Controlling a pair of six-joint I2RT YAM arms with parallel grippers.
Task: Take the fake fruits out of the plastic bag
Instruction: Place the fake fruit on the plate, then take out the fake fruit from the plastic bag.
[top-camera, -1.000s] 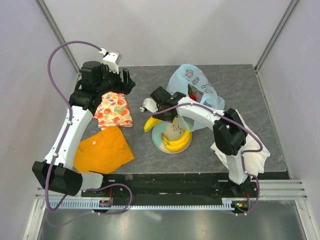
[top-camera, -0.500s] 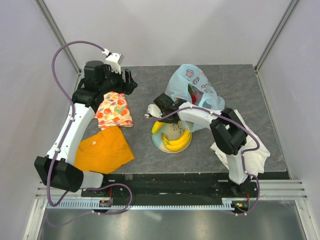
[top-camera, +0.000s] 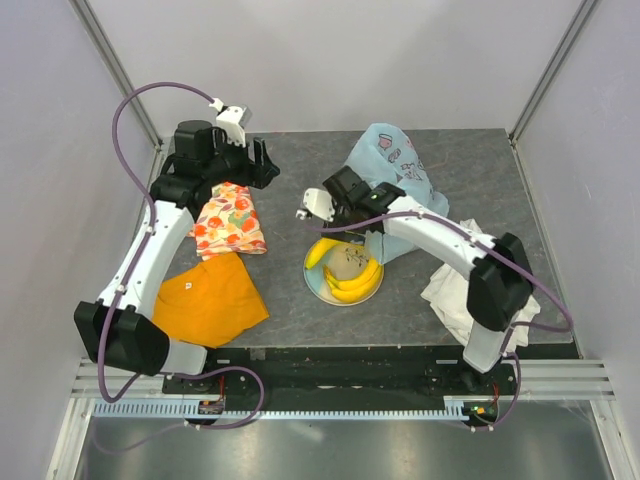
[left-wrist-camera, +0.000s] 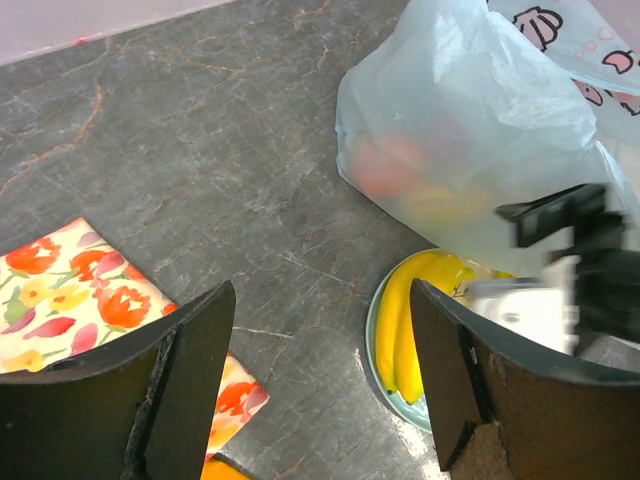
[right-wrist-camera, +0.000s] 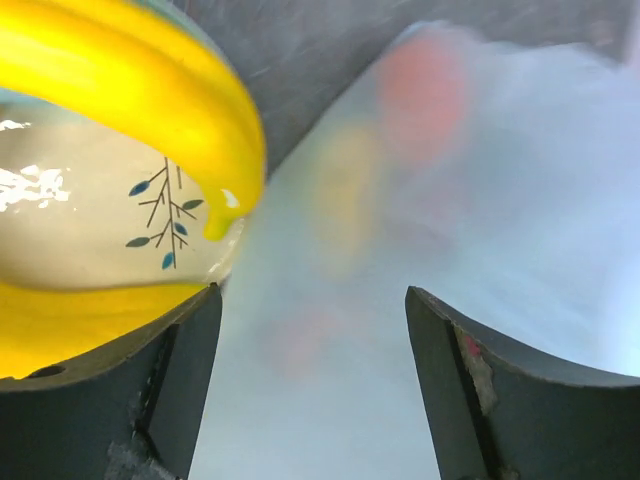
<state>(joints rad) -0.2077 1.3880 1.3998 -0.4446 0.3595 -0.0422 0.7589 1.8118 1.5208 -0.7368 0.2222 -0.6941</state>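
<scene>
The light-blue plastic bag (top-camera: 395, 165) lies at the back of the table, with a red fruit (left-wrist-camera: 385, 165) and a yellow-orange fruit (left-wrist-camera: 440, 200) showing dimly through it. Yellow bananas (top-camera: 355, 282) lie on a round plate (top-camera: 311, 280) in front of the bag. My right gripper (top-camera: 372, 212) is open and empty, low between the plate and the bag. In the right wrist view (right-wrist-camera: 312, 400) the bag fills the space between its fingers, with the red fruit (right-wrist-camera: 425, 85) blurred inside. My left gripper (top-camera: 262, 165) hovers open and empty at the back left; it also shows in the left wrist view (left-wrist-camera: 320, 390).
A fruit-patterned cloth (top-camera: 228, 222) lies under the left arm, with an orange cloth (top-camera: 205, 300) in front of it. A white cloth (top-camera: 470, 295) lies at the right under the right arm. Metal frame posts stand at the back corners.
My right gripper has left a banana on the plate and moved back and right from the plate's left side to the bag. My left gripper has shifted slightly right.
</scene>
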